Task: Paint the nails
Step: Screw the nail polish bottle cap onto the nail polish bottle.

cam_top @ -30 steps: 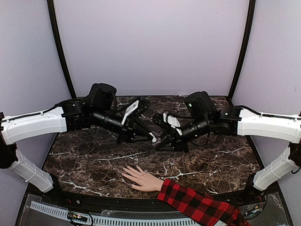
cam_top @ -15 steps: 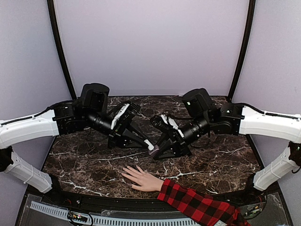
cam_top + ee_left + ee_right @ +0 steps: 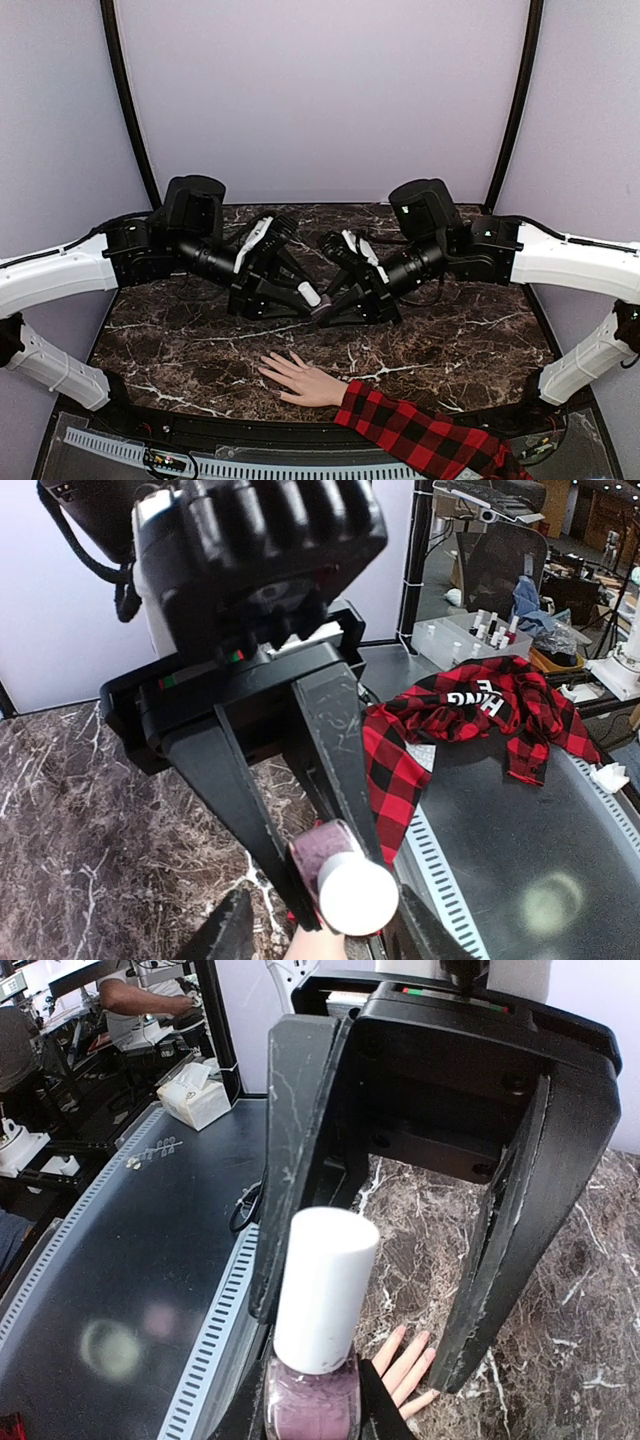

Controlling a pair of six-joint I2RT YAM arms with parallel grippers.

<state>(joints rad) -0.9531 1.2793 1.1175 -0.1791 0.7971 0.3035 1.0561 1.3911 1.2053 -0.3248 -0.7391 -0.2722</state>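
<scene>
Two robot arms reach in from either side and meet over the middle of a dark marble table (image 3: 200,350). Between them is a small bottle (image 3: 312,1400) of mauve polish with a tall white cap (image 3: 322,1280), held clear of the table.

The right gripper (image 3: 326,312) has its fingers clamped on the glass body of the bottle, one on each side. In the left wrist view they converge on it like a narrow V, with the round cap end facing the camera.

The left gripper (image 3: 300,298) has its fingers spread apart around the cap. In the right wrist view one black finger (image 3: 300,1160) stands just behind the cap, and the other is well off to the right, with bare marble showing between.

A pale mannequin hand (image 3: 300,380) lies flat on the table near the front edge, its fingers spread and pointing left and away from the arm bases. It wears a red-and-black plaid sleeve (image 3: 420,435) that trails off to the right.

The hand sits nearer the front edge than the bottle and both sets of fingers, almost directly below them in the overhead view, and nothing touches it.

The nails (image 3: 401,1335) are at its fingertips, which show beyond the bottle in the right wrist view. They are too small to tell whether any polish is on them.
</scene>
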